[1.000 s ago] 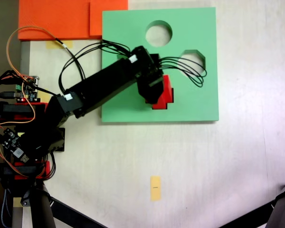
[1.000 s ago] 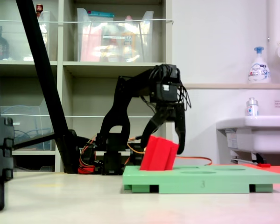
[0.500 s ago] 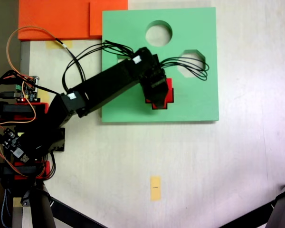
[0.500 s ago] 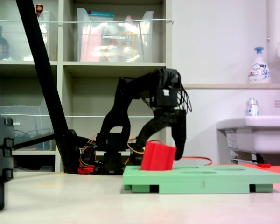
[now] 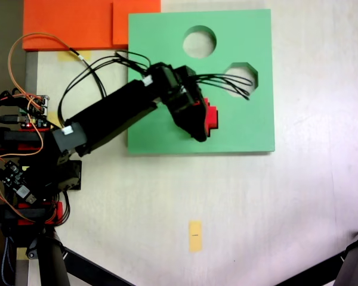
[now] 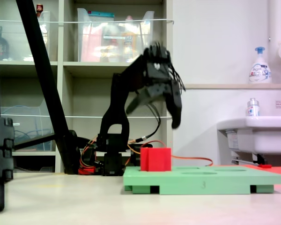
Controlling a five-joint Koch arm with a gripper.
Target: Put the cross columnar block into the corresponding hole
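Fixed view — red cross block (image 6: 155,159) upright on green board (image 6: 203,179), fingers (image 6: 174,112) above, apart.

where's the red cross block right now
The red cross block stands upright in the green board, toward its left end in the side fixed view, under the raised open hand. From above it sits below-left of the octagonal hole.

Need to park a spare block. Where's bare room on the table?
Free: the table right of the green board, and below it around the yellow tag. Crowded: the left edge with the arm's base and wiring, and the orange sheets top left.
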